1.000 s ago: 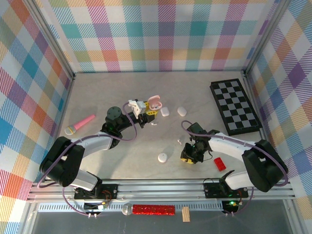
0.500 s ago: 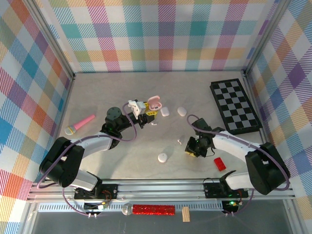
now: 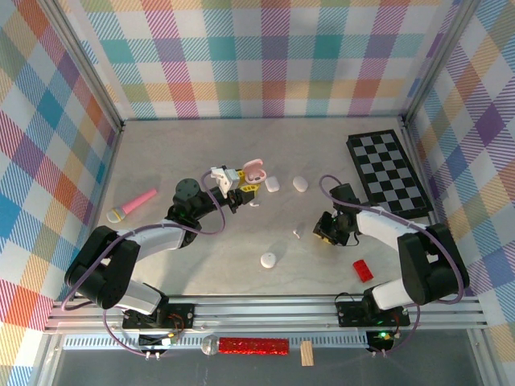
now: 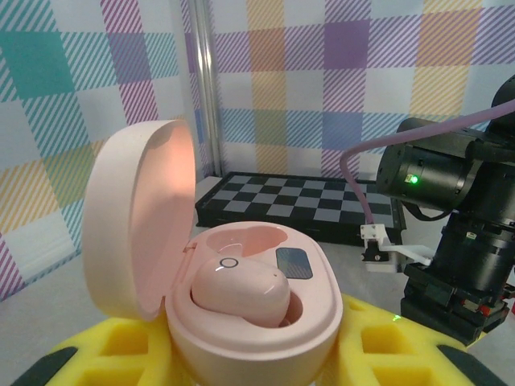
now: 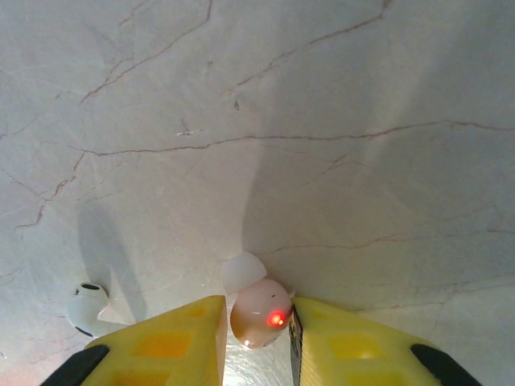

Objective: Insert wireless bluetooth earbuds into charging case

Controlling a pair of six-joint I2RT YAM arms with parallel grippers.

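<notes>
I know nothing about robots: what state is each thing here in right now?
pink charging case, lid open, one socket empty.
seated pink earbud, resting in the case.
left gripper, shut on the pink charging case.
right gripper, opening around the second pink earbud.
second pink earbud, red light on.
white earbud, loose on the table.

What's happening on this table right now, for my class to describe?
The left pincer holds an open pink charging case with one pink bud already seated in it. The right pincer is letting go of a second pink bud on the table, apart from the case. A white bud lies loose beside it.
</notes>
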